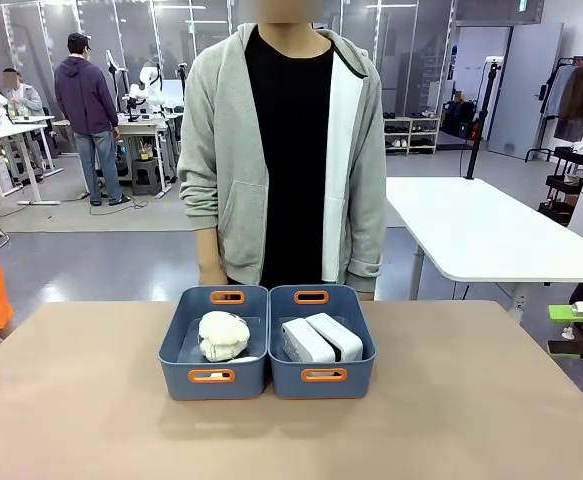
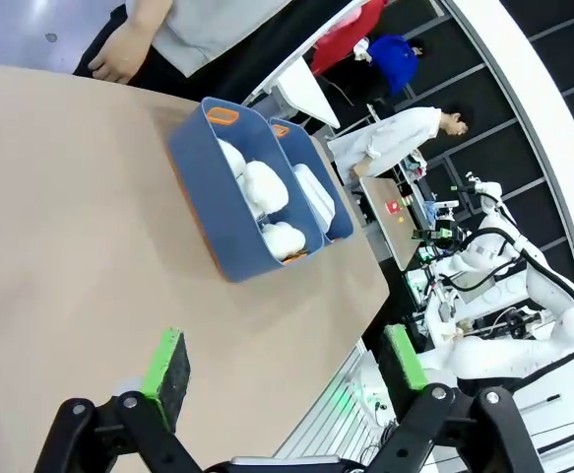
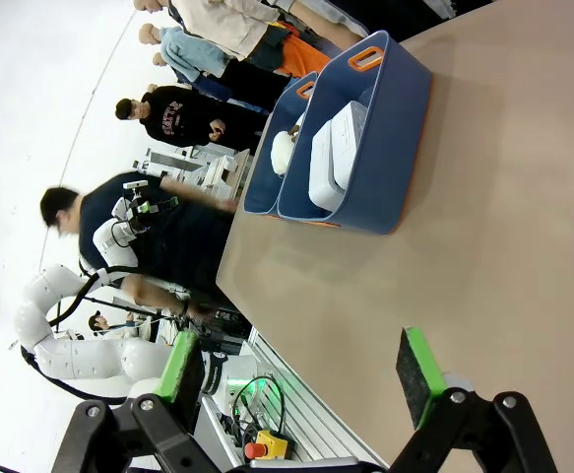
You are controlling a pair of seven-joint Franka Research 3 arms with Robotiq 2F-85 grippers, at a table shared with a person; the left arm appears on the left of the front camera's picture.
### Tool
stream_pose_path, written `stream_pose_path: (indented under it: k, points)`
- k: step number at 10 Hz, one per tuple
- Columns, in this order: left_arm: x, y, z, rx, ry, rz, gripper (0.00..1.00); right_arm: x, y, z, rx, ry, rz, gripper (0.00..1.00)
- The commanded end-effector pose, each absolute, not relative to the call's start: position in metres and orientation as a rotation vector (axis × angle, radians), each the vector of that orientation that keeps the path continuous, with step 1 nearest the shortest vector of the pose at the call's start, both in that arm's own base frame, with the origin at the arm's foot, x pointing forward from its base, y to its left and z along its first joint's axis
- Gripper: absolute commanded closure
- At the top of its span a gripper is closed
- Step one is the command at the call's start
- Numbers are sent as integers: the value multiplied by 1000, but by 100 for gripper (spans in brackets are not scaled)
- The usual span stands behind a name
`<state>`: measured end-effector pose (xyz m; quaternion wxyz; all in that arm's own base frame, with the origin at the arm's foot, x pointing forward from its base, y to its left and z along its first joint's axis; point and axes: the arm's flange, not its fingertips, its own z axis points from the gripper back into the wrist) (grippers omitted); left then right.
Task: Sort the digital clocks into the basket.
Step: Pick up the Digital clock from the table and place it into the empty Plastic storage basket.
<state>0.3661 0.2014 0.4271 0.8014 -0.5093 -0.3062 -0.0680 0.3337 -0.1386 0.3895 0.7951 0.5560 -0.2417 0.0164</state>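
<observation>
We look across a tan table (image 1: 91, 420) at a person in a grey hooded jacket (image 1: 221, 150) standing at the far side. Two blue tubs sit touching side by side near the middle. The basket (image 1: 321, 375) on the robot's right holds both digital clocks (image 1: 321, 340), white rounded blocks lying next to each other and touching. The other tub (image 1: 213, 377), on the robot's left, holds the fluffy white toys (image 1: 223, 335).

In its wrist view, the left gripper (image 2: 287, 365) hangs above bare tabletop with its green pads spread wide and nothing between them. The tubs lie well ahead of it. The right gripper (image 3: 301, 370) is likewise released and empty, well apart from the basket, which sits ahead of it with the clocks' white sides showing.

We judge the sorting done, since both clocks already rest inside the basket and no clock lies on the table. The step in hand seems to be holding clear. To do that well, we would keep both arms back from the tubs, jaws slack, so that nothing nudges the basket or tips a clock out. We would also stay out of the space where the person's hand (image 2: 119, 59) rests at the table's far edge.
</observation>
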Motion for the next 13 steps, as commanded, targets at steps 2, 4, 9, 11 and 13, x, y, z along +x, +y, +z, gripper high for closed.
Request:
stream_pose_path:
  k: [2, 4, 9, 11, 13]
  points:
    - [369, 194, 436, -1099, -638, -137, 2, 332, -138, 392, 1200, -513, 34, 0]
    - [369, 194, 436, -1099, -638, -137, 2, 332, -138, 392, 1200, -513, 34, 0]
    - [369, 194, 436, -1099, -638, -137, 2, 332, -138, 392, 1200, -513, 34, 0]
    - [369, 194, 436, -1099, -638, -137, 2, 332, -138, 392, 1200, -513, 34, 0]
    - [369, 194, 436, -1099, -638, -137, 2, 332, -138, 392, 1200, -513, 34, 0]
